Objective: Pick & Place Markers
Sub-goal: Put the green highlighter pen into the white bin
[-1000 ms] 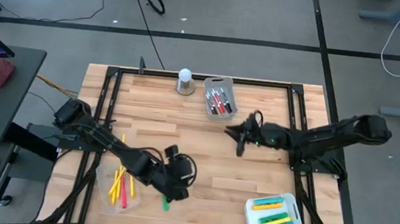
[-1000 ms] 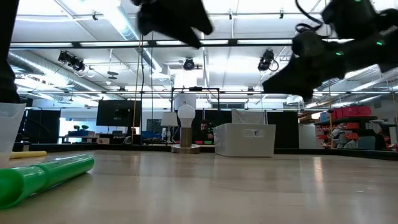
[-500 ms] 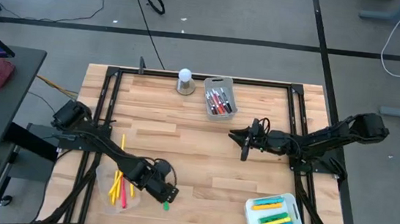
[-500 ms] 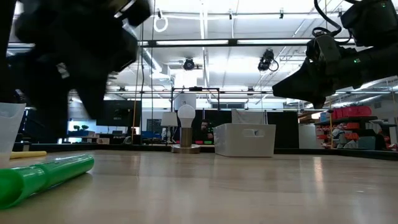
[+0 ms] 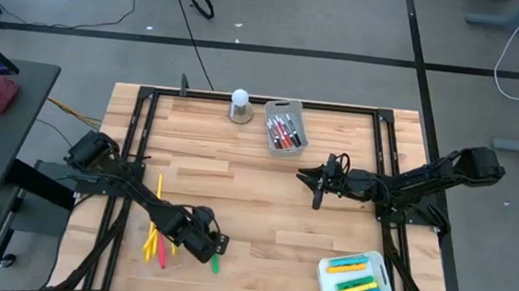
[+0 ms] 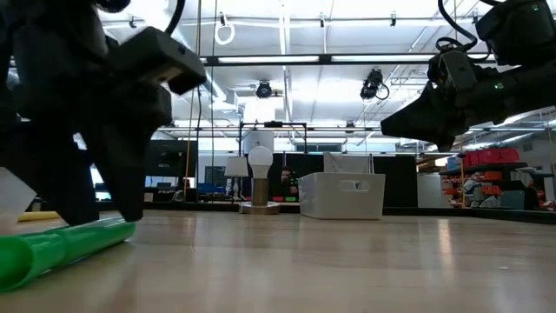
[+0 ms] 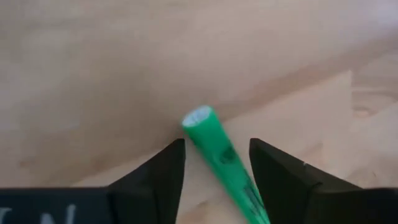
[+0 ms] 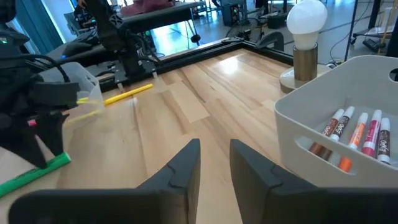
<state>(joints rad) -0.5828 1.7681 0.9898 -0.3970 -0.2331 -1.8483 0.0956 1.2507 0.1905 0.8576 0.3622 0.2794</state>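
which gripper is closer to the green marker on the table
Left. The left gripper is down over the green marker, open fingers either side of it. The right gripper hangs far off across the table, near the grey bin.

Light falls evenly from above: long ceiling strip lights [image 6: 347, 59] run across the low view and glow white, nearly blown out. The wooden counter [image 5: 264, 194] is bright and flat-lit in the high view, with only soft, short shadows under the arms. In the low view the left gripper [image 6: 109, 222] stands as a near-black silhouette against the bright room, and the green marker [image 6: 61, 245] closest to the lens is soft. The left wrist view is blurred throughout, the wood grain smeared and pale. In the right wrist view the white bulb [image 8: 306, 17] is overexposed, while the far room behind it looks hazy and bluish.
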